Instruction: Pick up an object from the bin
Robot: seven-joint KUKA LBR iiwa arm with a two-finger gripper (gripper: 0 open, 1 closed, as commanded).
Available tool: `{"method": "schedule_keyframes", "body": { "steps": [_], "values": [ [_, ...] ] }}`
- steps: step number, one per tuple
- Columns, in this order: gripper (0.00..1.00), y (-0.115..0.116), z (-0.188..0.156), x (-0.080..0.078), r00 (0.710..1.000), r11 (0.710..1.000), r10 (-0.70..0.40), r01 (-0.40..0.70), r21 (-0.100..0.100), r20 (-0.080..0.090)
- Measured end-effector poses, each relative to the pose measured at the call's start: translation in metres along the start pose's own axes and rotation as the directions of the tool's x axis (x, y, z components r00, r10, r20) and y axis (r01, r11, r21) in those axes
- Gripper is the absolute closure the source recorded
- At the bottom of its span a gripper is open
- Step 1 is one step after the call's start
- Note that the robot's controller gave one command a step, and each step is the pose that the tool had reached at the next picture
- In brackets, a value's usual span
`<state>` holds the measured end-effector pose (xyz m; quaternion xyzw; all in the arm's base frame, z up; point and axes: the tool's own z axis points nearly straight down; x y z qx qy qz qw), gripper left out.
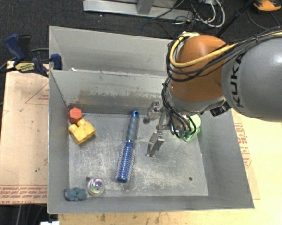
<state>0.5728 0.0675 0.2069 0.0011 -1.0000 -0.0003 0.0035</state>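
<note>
Gripper [155,129] open, empty | I hang just right of blue ribbed tool [126,154] | empty because fingers [153,145] straddle bare bin [59,104] floor

Blue ribbed stick [127,149], yellow block [83,131], red knob [75,113], grey bin [175,177]

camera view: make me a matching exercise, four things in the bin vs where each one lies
Things:
1 yellow block
2 blue brush
3 green thing
4 clear ball

Places:
a front left corner
b middle of the floor
c left side, next to a red piece
d right side

Pairs: 1-c, 2-b, 3-d, 4-a
</note>
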Motion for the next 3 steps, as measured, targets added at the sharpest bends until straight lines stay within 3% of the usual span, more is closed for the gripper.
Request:
{"method": "schedule_keyframes", "body": {
  "steps": [1, 2, 3],
  "values": [
    [0.00, 0.017, 0.114, 0.012, 0.910, 0.910, -0.415, 0.415, 0.003, 0.011],
    [1.00, 0.016, 0.115, 0.013, 0.911, 0.911, -0.413, 0.413, 0.002, 0.009],
    [1.00, 0.020, -0.002, 0.014, 0.934, 0.934, -0.357, 0.357, 0.004, 0.016]
  ]
}}
